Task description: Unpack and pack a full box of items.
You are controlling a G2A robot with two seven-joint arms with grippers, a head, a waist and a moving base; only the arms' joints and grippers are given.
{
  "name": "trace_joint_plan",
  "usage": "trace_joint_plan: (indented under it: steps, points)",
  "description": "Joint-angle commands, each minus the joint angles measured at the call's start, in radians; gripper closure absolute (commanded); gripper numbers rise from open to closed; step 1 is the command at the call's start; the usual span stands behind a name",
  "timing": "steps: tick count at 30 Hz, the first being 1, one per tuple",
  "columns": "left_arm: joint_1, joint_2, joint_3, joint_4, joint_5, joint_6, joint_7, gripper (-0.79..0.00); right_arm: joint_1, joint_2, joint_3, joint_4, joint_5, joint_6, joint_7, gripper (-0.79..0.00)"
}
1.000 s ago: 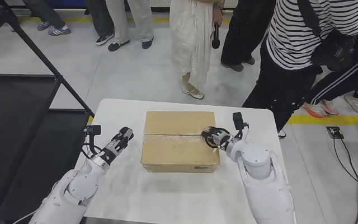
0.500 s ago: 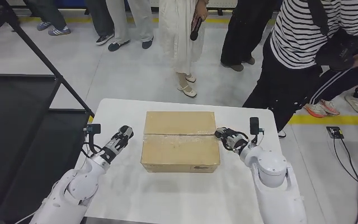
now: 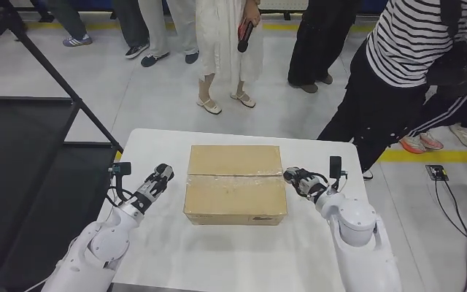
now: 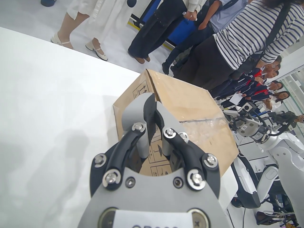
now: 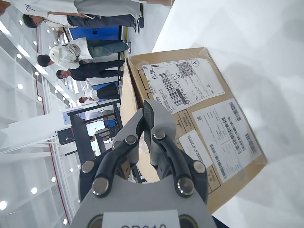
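The pale floor (image 3: 168, 95) shows past the table's edges, with a yellow line (image 3: 408, 155) painted on it beyond the box's right end. A black metal frame (image 3: 69, 98) stands off the box's left end, past the table edge. The white table (image 3: 219, 248) carries the closed cardboard box (image 3: 235, 182), which lies flat at its middle, long sides across the robot's front.

The left gripper (image 3: 165, 172) hangs near the box's left end, apart from it and pointing at it. In its wrist view the left gripper (image 4: 153, 100) is clenched, pads pressed together, with nothing between them. The right gripper (image 3: 290, 175) sits just beside the box's right end, level with the top seam; whether it touches the cardboard cannot be told. Its wrist view shows the right gripper (image 5: 145, 105) likewise clenched on nothing.

White printed labels (image 5: 180, 84) cover the box's right end face. Clear tape (image 4: 201, 124) lies along the top seam, crinkled towards the right end.
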Motion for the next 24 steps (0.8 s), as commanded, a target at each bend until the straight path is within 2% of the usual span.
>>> trace_joint_plan:
  steps: [1, 24]
  points:
    - [0.002, -0.002, -0.003, -0.001, 0.002, -0.003, -0.002, 0.000, 0.003, 0.003, -0.006, 0.007, -0.001, 0.003, 0.007, 0.000]
    - [0.021, -0.029, -0.035, 0.000, 0.015, -0.003, 0.011, 0.000, 0.019, 0.039, -0.054, 0.078, -0.008, 0.006, 0.082, 0.000]
